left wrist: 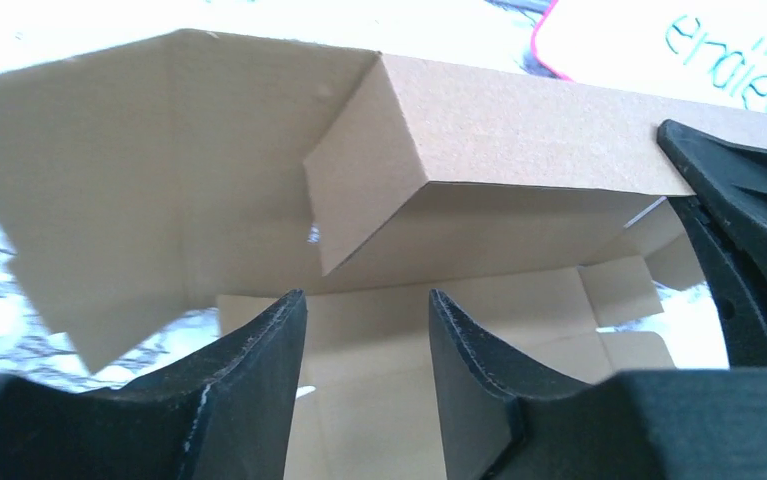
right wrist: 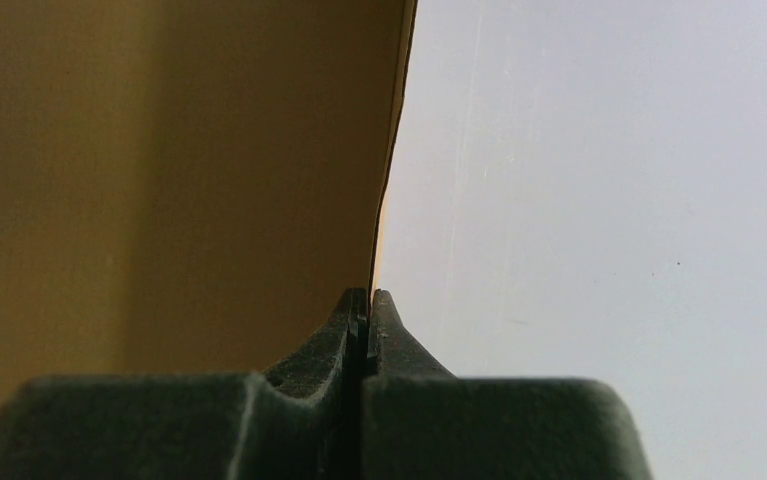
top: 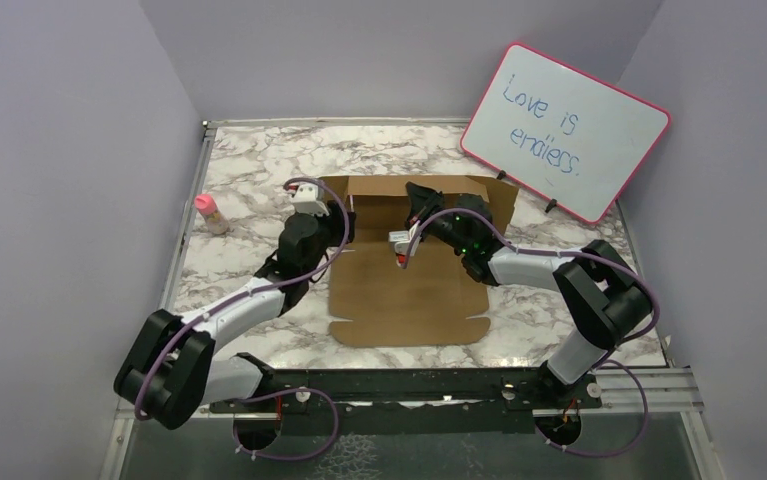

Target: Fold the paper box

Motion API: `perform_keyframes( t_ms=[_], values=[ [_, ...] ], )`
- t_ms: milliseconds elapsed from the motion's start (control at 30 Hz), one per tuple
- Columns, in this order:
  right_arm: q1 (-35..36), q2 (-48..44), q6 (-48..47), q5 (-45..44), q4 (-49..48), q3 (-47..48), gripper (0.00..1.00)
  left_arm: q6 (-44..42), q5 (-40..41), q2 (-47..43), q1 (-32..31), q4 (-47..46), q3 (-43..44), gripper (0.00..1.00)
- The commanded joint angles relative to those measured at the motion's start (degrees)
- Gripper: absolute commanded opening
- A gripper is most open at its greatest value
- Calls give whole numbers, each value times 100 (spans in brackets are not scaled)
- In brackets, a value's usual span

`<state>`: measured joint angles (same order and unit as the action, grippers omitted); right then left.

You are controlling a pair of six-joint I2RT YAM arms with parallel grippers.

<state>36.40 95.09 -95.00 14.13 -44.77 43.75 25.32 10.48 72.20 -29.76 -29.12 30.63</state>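
Observation:
The paper box (top: pixel 409 290) is a brown cardboard sheet lying flat mid-table, its far wall (top: pixel 379 188) folded upright. My left gripper (top: pixel 342 213) is at the box's far left corner. In the left wrist view it (left wrist: pixel 364 296) is open, nothing between its fingers, facing the raised wall (left wrist: pixel 519 120) and a side flap (left wrist: pixel 139 180). My right gripper (top: pixel 417 200) reaches to the far wall from inside the box. In the right wrist view it (right wrist: pixel 369 295) is shut on the thin edge of a cardboard panel (right wrist: pixel 159 150).
A pink-framed whiteboard (top: pixel 564 130) with blue writing leans at the back right. A small bottle with a pink cap (top: pixel 209 212) stands on the marble table (top: pixel 259 160) to the left of the box. Grey walls enclose the table on three sides.

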Motion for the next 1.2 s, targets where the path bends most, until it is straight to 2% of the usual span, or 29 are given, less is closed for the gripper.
perform_keyframes(
  t_ms=[0,167,400,600,800,933,1100,1167],
  values=[
    [51,-44,-42,-196,500,-61,1,-691,819,-558,5,-49,-338,52],
    [51,-48,-45,-239,653,-15,1,-1163,1487,-735,29,-73,-391,55],
    [52,40,-45,-349,828,142,1,-1062,1089,-526,443,-175,-116,57],
    [51,109,69,-308,1061,372,1,-350,-225,-417,1747,-617,-76,61],
    [56,83,78,-218,1050,398,1,-770,-1755,-567,2523,-1629,-410,66],
    [52,52,86,-259,1049,380,1,-888,-2828,-194,2852,-2269,-652,73],
    [53,27,114,-272,1056,354,1,-1111,-4022,557,3163,-2437,-426,76],
    [54,5,131,-280,1061,346,1,-1211,-4217,736,3220,-2439,-363,76]
  ],
)
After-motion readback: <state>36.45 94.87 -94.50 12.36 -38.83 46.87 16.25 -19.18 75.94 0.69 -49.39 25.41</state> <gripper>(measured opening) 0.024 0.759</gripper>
